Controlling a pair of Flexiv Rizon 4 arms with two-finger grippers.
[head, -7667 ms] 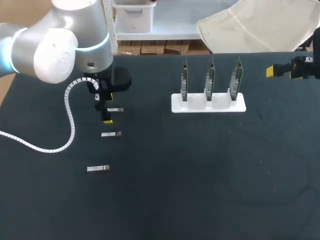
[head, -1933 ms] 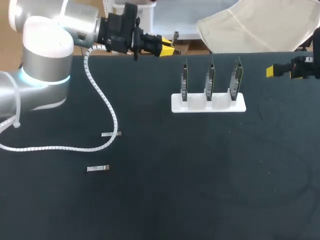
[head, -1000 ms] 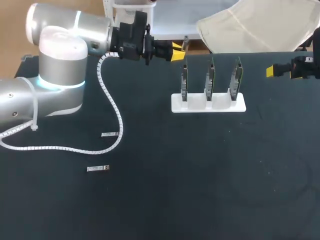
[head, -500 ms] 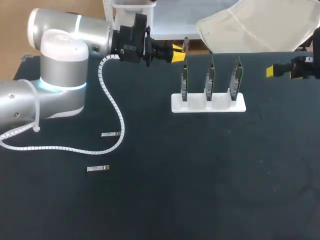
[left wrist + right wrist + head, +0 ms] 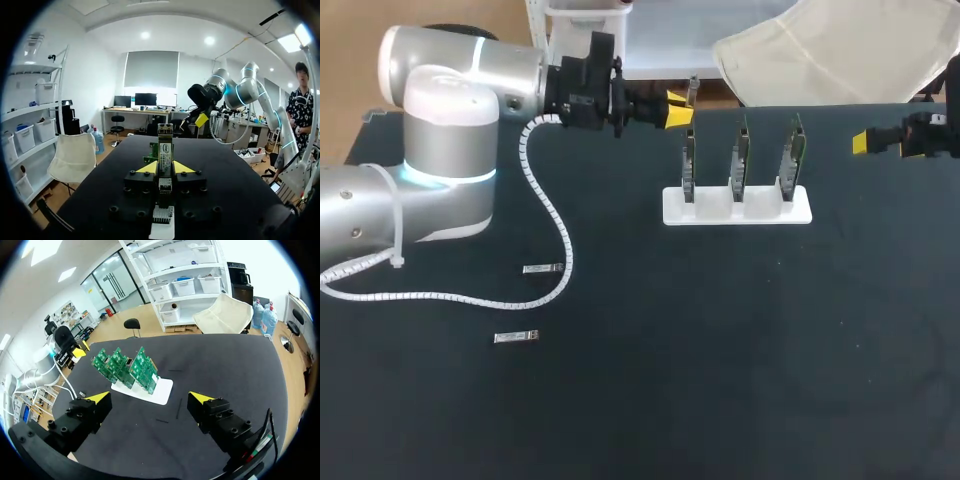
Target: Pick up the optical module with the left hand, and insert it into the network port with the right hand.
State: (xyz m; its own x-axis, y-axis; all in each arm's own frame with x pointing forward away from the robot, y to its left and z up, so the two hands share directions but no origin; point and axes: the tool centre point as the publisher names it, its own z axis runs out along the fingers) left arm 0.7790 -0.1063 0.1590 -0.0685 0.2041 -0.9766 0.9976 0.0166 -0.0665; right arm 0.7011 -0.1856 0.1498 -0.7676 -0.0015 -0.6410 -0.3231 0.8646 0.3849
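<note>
Currently left hand (image 5: 678, 104) is at the far side of the bench (image 5: 720, 380), just left of the leftmost board. Its fingers are clamped on the optical module (image 5: 691, 90), which sticks up from between the yellow tips. In the left wrist view the module stands straight up between both fingers. Three green boards (image 5: 740, 158) stand upright in a white rack (image 5: 737, 206), far centre. Right hand (image 5: 865, 142) is at the far right edge, well apart from the rack, fingers wide apart with nothing between them. Two spare modules (image 5: 541, 269) lie flat near left, one nearer than the other.
</note>
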